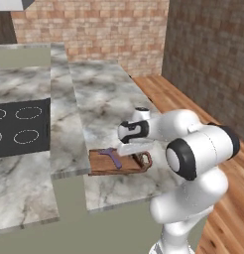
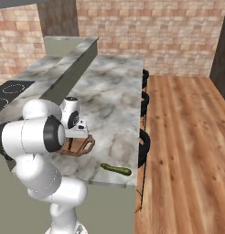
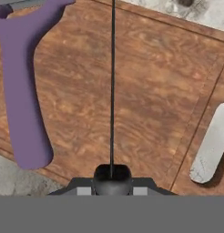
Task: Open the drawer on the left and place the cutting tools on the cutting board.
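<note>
The brown wooden cutting board (image 3: 150, 91) lies on the marble counter, its loop handle (image 3: 211, 145) at the right in the hand view. On the board's left part rests the purple angular tool (image 3: 22, 100). A thin dark knife-like tool (image 3: 112, 91) points straight away from my gripper (image 3: 111, 182), which is shut on its dark handle just above the board. From the base, the gripper (image 1: 138, 153) hangs over the handle end of the board (image 1: 96, 168), to the right of the purple tool (image 1: 110, 156). The board (image 2: 82, 147) lies under my gripper (image 2: 76, 136). The drawer is out of view.
A long green vegetable (image 2: 116, 169) lies on the counter near its front right corner. A black cooktop (image 1: 20, 126) sits at the left. Dark stools (image 2: 145, 98) line the counter's right side over a wooden floor (image 2: 187, 137). Brick walls stand behind.
</note>
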